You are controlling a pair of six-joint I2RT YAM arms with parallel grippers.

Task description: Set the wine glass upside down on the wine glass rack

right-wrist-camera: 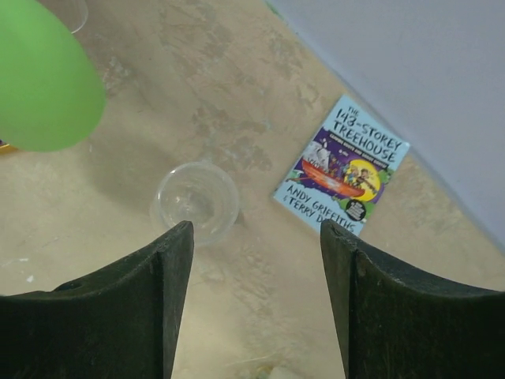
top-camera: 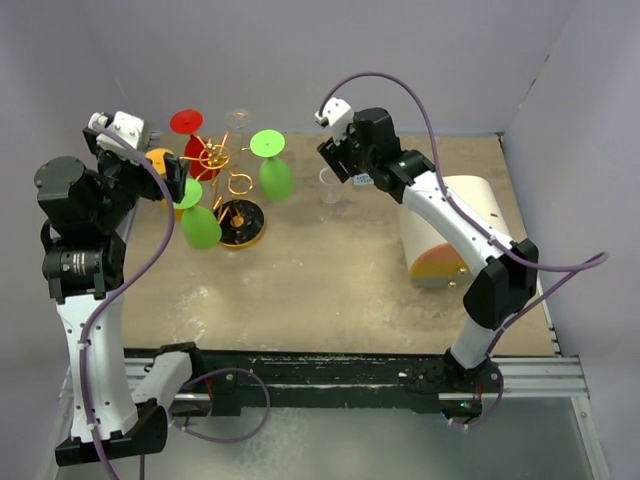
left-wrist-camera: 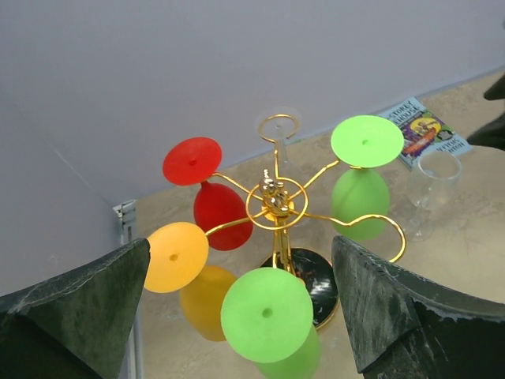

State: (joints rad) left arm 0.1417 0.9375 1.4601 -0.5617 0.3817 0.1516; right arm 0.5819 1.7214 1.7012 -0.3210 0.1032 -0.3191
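Wine glass [right-wrist-camera: 196, 201]: clear, upright on the worktop [right-wrist-camera: 237, 71], beneath the right fingers [right-wrist-camera: 150, 292], untouched.
Right fingers: spread apart, empty.
Left fingers [left-wrist-camera: 87, 304]: spread apart, empty, facing the wine glass rack [left-wrist-camera: 276, 201].

The book [right-wrist-camera: 342, 166] cover reads "THE 143-STOREY TREEHOUSE" and "ANDY GRIFFITHS & TERRY D…".
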